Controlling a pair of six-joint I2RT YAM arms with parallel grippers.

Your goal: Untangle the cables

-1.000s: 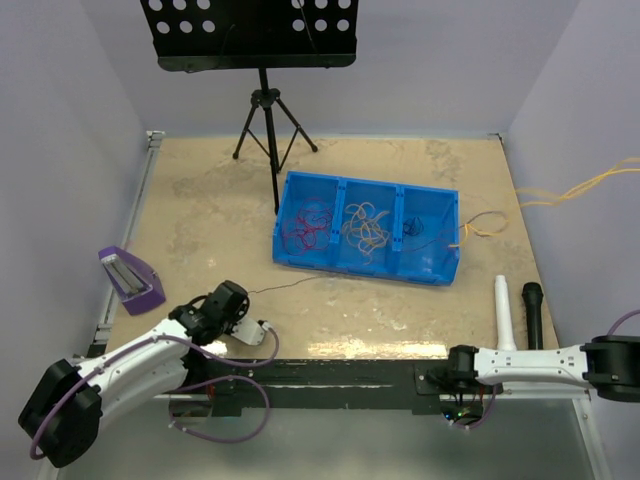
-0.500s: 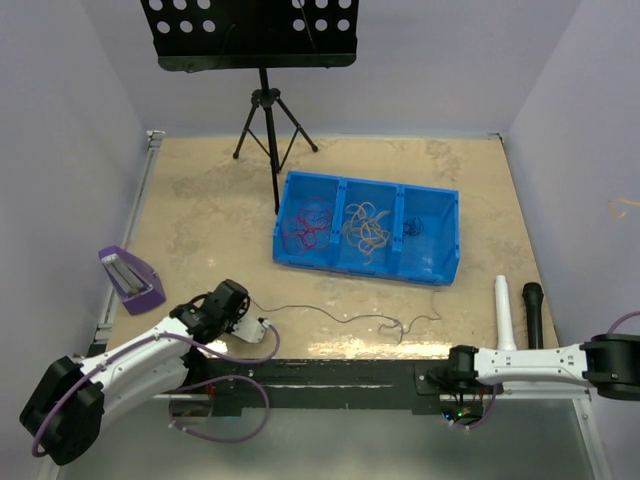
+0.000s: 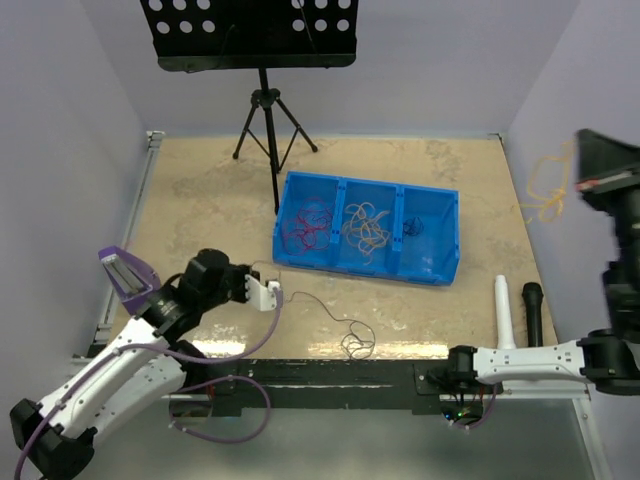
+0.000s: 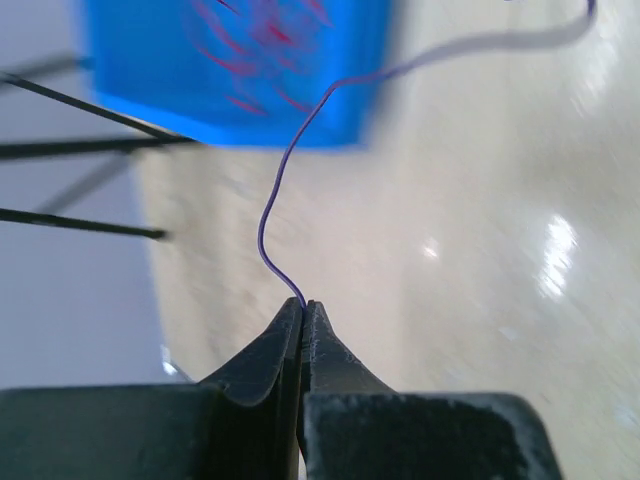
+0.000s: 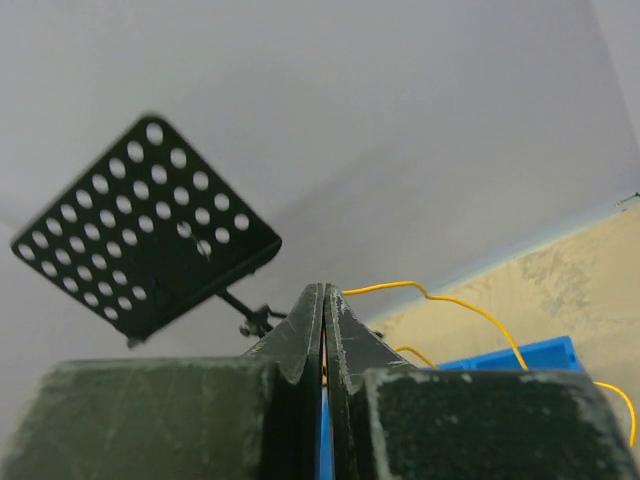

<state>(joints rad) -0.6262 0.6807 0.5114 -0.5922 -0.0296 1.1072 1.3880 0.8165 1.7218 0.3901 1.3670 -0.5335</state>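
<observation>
— Changes, last second?
— Entry one: thin dark-purple wire [image 4: 262, 230], pinched in my left gripper [image 4: 303, 305], drawn clear of the blue three-compartment plastic bin [image 3: 350, 270]; slack curls on the tabletop [image 3: 200, 220]. Entry two: thin yellow wire [image 5: 385, 287], clamped in right gripper [image 5: 324, 290], hoisted high. Both freed, I judge.
— Obstructions?
— In bin: red wire tangle [image 3: 308, 225], orange strands [image 3: 365, 228]; third compartment, dark clump [image 3: 415, 225] perhaps. Behind: black music stand [image 3: 262, 40].

Red tangle [image 3: 308, 225], curled purple strand [image 4: 261, 228], yellow strand [image 5: 448, 298]
</observation>
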